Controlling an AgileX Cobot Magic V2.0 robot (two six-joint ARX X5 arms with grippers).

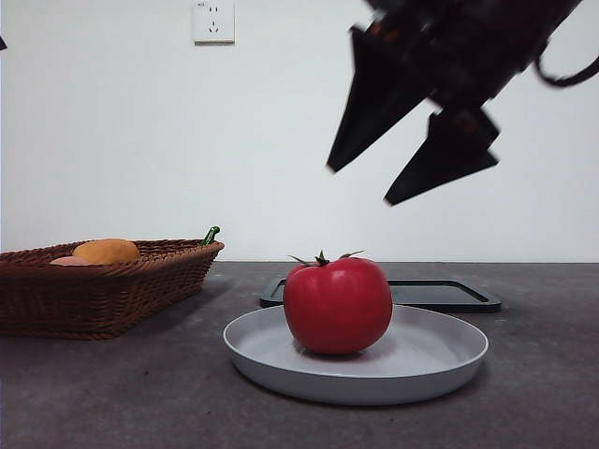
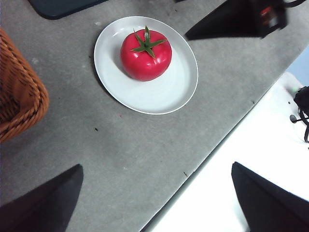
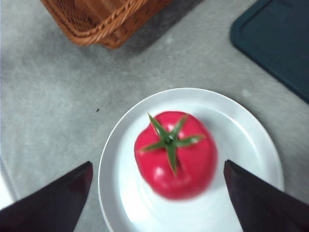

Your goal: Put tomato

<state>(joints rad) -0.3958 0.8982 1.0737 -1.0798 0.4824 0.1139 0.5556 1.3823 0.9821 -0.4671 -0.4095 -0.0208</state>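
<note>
Right tool [image 1: 412, 178] hangs tilted above tomato [image 1: 337, 305] on plate [image 1: 440, 360], jaws wide (left tool [image 2: 154, 203] wide too).

No readable text appears anywhere. The wall socket [image 1: 213, 21] carries a tiny mark at its corner, too small to read.

A wicker basket [image 1: 103, 295] holding orange fruit [image 1: 107, 251] sits left on the grey worktop [image 1: 112, 393], a dark tray [image 1: 449, 295] farther back, a socket [image 1: 213, 21] on the wall.
</note>
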